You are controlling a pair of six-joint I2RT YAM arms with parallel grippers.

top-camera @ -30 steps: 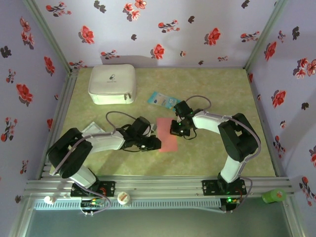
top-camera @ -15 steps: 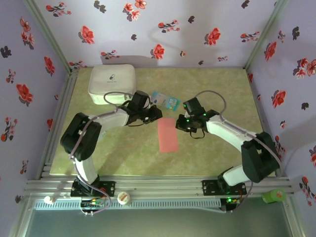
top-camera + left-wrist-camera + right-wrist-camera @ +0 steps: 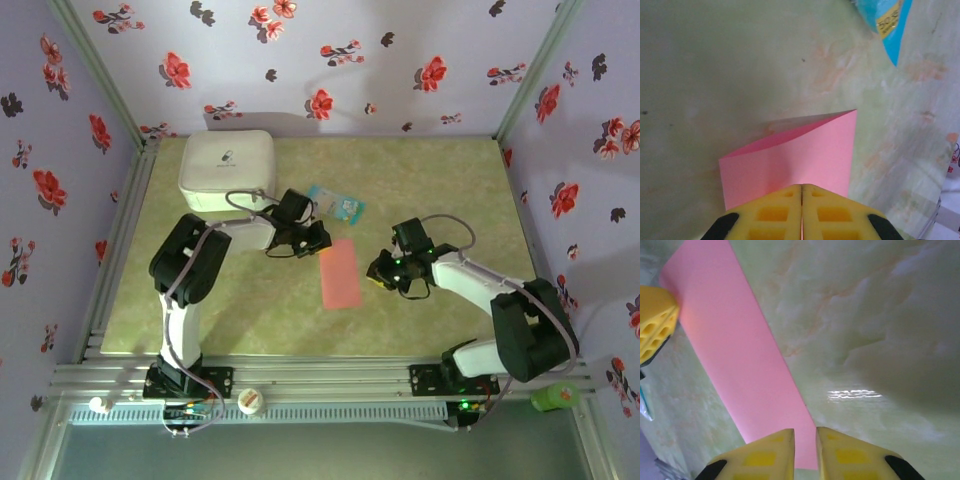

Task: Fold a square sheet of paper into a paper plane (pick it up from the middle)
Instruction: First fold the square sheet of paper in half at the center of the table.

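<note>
The square sheet of paper [image 3: 340, 274] lies folded in half as a narrow salmon-pink strip in the middle of the table. My left gripper [image 3: 318, 240] is at the strip's far end. In the left wrist view its yellow fingers [image 3: 775, 212] are pressed together on the paper [image 3: 795, 155], a thin pink line showing in the seam of the gripper [image 3: 801, 186], and the upper layer bows up slightly. My right gripper [image 3: 378, 270] is at the strip's right edge near its near end. It [image 3: 805, 432] stands slightly open over the paper's [image 3: 735, 350] corner with nothing between the fingers.
A white case [image 3: 228, 170] sits at the back left. A light-blue packet [image 3: 335, 203] lies just behind the paper, close to the left gripper. Flowered walls close in three sides. A white cap [image 3: 250, 401] and a green object [image 3: 555, 397] rest on the front rail.
The paper stayed a narrow folded strip. The left gripper moved to its far end and shut. The right gripper slid off to the right edge and opened slightly.
</note>
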